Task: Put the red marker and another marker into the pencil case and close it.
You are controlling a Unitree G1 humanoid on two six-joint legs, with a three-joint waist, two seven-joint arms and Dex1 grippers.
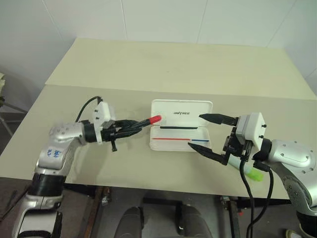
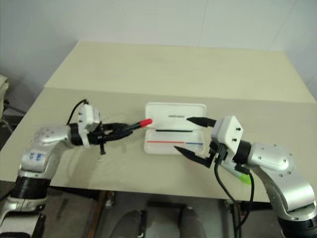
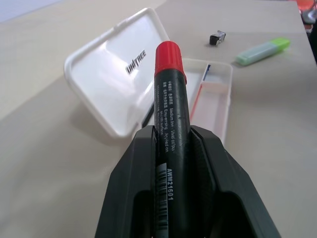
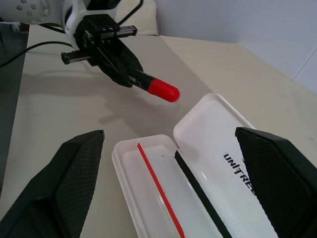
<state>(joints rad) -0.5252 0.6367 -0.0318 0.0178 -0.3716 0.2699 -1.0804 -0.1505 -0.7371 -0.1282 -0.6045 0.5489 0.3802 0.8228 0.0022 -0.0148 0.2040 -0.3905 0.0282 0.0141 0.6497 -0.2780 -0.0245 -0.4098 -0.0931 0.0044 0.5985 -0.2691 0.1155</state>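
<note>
Left pincer (image 1: 130,127) clamped the red marker (image 1: 148,121); right pincer (image 1: 210,134) gaped (empty); an off-line release risked missing the pencil case (image 1: 181,131)

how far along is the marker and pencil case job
Done: the pencil case lies open on the table, nothing but its stripe inside. In hand: the left gripper is shut on the red marker, held in the air beside the case's left end. The right gripper waits with jaws open at the case's right end. Left: dropping this marker in, fetching the green highlighter and closing the lid.
</note>
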